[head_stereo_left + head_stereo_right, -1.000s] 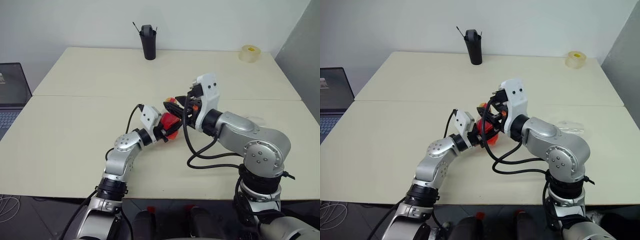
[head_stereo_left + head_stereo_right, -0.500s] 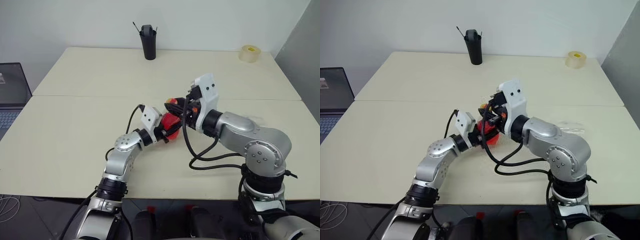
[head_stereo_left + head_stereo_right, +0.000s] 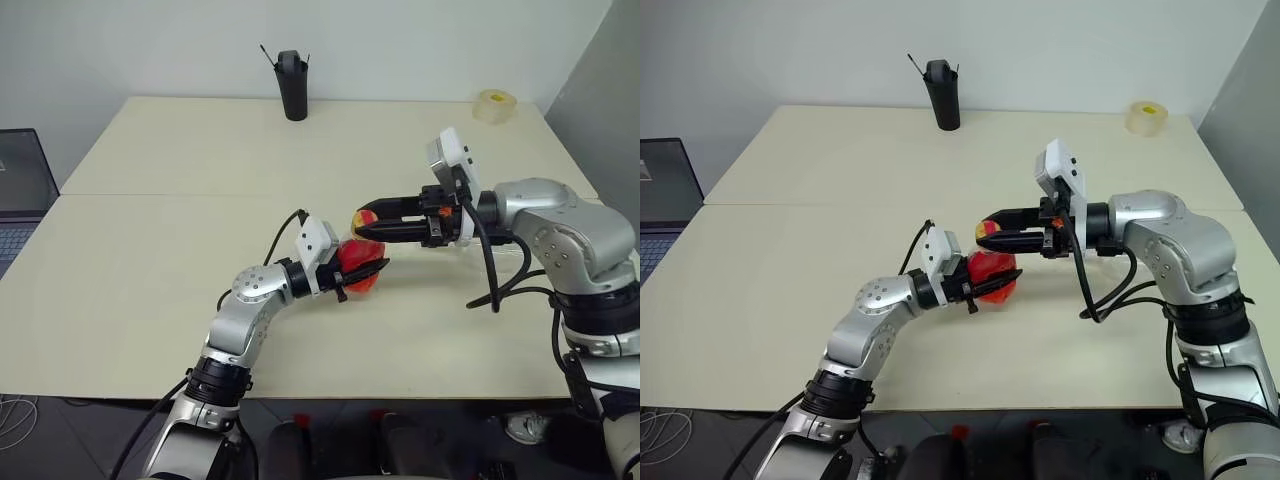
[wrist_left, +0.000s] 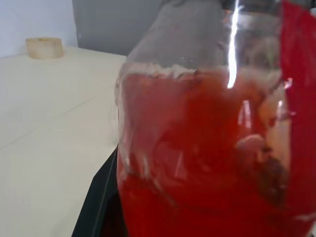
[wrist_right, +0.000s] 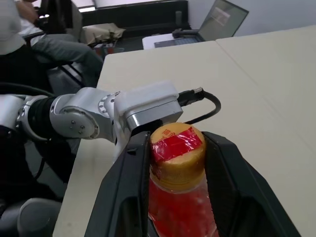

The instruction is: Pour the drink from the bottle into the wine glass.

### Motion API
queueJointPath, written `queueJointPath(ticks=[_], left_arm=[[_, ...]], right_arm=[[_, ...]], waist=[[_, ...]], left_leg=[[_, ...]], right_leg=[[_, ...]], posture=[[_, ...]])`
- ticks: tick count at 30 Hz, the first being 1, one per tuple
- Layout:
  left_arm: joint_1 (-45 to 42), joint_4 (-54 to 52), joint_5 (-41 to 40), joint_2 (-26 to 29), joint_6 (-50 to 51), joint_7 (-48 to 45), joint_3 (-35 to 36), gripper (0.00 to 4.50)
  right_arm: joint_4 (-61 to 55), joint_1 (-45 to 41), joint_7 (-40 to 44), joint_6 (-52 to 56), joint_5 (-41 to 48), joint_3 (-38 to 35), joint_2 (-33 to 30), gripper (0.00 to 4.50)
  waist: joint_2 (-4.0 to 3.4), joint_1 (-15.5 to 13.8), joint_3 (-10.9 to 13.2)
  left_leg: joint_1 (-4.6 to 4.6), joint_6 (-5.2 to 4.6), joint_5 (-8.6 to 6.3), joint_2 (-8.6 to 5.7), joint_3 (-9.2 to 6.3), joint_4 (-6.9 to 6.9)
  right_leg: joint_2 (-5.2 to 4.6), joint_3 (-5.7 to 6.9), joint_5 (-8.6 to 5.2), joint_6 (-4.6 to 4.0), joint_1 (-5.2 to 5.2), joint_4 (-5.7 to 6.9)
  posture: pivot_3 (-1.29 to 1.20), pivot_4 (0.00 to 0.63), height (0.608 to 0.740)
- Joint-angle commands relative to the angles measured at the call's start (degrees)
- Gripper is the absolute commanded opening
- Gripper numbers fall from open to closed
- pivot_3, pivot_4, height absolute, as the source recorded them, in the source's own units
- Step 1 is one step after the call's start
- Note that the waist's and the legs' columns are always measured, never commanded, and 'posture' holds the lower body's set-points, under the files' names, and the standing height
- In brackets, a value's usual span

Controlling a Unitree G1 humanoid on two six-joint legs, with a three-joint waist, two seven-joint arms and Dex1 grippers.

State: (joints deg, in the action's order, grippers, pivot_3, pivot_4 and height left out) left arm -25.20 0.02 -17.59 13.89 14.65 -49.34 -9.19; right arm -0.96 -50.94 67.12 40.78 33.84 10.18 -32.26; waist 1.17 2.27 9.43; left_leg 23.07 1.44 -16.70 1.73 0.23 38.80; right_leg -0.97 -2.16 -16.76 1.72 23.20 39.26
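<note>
At centre frame my left gripper (image 3: 362,272) clamps the bottle (image 3: 360,268) while my right gripper (image 3: 368,224) pinches its still-fitted cap (image 5: 176,140); no pouring done yet.

The left arm reaches forward from the lower left and bends inward at the elbow, its wrist turned toward the robot's right. The left gripper (image 3: 362,270) lies level, its two black fingers closed around the rounded body of the bottle (image 3: 358,266). The right arm comes in from the right side (forearm stretched nearly straight leftward), and the right gripper (image 3: 366,222) points left, its fingers (image 5: 129,177) pressed on either side of the bottle's capped neck.
</note>
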Motion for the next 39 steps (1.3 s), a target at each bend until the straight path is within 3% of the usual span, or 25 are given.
queueJointPath(ticks=[1, 6, 7, 15, 22, 28, 31, 35, 39], left_arm=[[-1.40, -1.64, 0.00, -0.98, -1.69, 0.74, -0.35, 1.64], [-0.60, -2.39, 0.06, -1.21, -1.51, 1.47, -0.40, 1.60], [-0.40, -2.48, 0.09, -1.21, -1.54, 1.55, -0.46, 1.60], [-1.41, 0.51, 0.69, -1.59, -2.67, 0.88, -0.52, 1.58], [-4.32, 5.72, 1.27, -2.26, -4.41, 1.48, 0.41, 1.58], [-7.38, 10.96, 1.80, -3.55, -6.21, 1.83, 1.21, 1.58], [-9.14, 13.64, 2.14, -4.19, -7.72, 1.31, 1.01, 1.58], [-10.27, 15.89, 1.56, -5.16, -8.27, 0.70, 1.38, 1.58], [-11.15, 17.93, 2.12, -5.64, -9.44, -0.07, 1.13, 1.58]], right_arm=[[3.31, -3.58, 3.45, -3.69, 0.16, -0.13, 3.48, 1.24], [2.51, -3.80, 3.20, -1.13, 0.39, -1.57, 2.64, 1.24], [1.94, -3.60, 2.93, -0.88, 0.47, -1.87, 2.41, 1.98], [-7.50, -0.07, -6.33, 3.21, 0.35, -5.42, 1.36, 4.50], [-24.68, 3.41, -25.77, 17.28, 3.87, -14.41, 2.01, 4.50], [-42.24, 4.64, -47.86, 39.11, 6.80, -20.81, 11.90, 4.50], [-46.46, 5.79, -58.36, 50.91, 4.00, -19.88, 18.30, 4.50], [-46.64, 7.69, -69.16, 51.72, 3.14, -20.43, 23.35, 4.50], [-46.83, 7.90, -74.27, 51.72, 3.42, -20.86, 25.99, 4.50]], waist=[[0.00, -0.11, 0.00], [0.00, -0.94, 0.00], [0.00, -1.07, 0.00], [0.00, -0.92, 0.00], [-0.01, -0.94, 0.00], [-0.01, -0.78, -0.01], [-0.02, -0.76, -0.01], [-0.03, -0.72, -0.01], [-0.03, -0.60, -0.01]], left_leg=[[0.01, 0.01, 0.00, 0.03, -0.03, 0.00], [0.19, 0.02, 0.01, 0.03, -0.09, 0.12], [0.23, 0.02, 0.01, 0.01, -0.11, 0.13], [0.27, 0.03, 0.02, 0.04, -0.17, 0.12], [0.32, 0.02, 0.02, 0.02, -0.20, 0.13], [0.35, 0.03, 0.02, 0.04, -0.25, 0.13], [0.35, 0.03, 0.04, 0.02, -0.25, 0.12], [0.37, 0.04, 0.04, -0.02, -0.22, 0.11], [0.37, 0.04, 0.05, -0.05, -0.19, 0.11]], right_leg=[[-0.02, 0.00, 0.00, 0.00, 0.00, 0.00], [-0.26, 0.01, 0.02, 0.03, 0.01, -0.08], [-0.29, 0.03, 0.04, 0.07, 0.01, -0.14], [-0.29, 0.05, 0.04, 0.07, 0.05, -0.12], [-0.27, 0.07, 0.04, 0.07, 0.06, -0.13], [-0.28, 0.08, 0.04, 0.07, 0.07, -0.10], [-0.26, 0.10, 0.04, 0.07, 0.09, -0.05], [-0.25, 0.07, 0.04, 0.07, 0.11, -0.08], [-0.24, 0.06, 0.04, 0.08, 0.12, -0.10]], posture=[[0.00, 0.150, 0.740], [0.00, 0.150, 0.740], [0.00, 0.150, 0.740], [0.00, 0.150, 0.740], [0.00, 0.150, 0.740], [0.00, 0.150, 0.740], [0.00, 0.150, 0.740], [0.00, 0.150, 0.740], [0.00, 0.150, 0.740]])
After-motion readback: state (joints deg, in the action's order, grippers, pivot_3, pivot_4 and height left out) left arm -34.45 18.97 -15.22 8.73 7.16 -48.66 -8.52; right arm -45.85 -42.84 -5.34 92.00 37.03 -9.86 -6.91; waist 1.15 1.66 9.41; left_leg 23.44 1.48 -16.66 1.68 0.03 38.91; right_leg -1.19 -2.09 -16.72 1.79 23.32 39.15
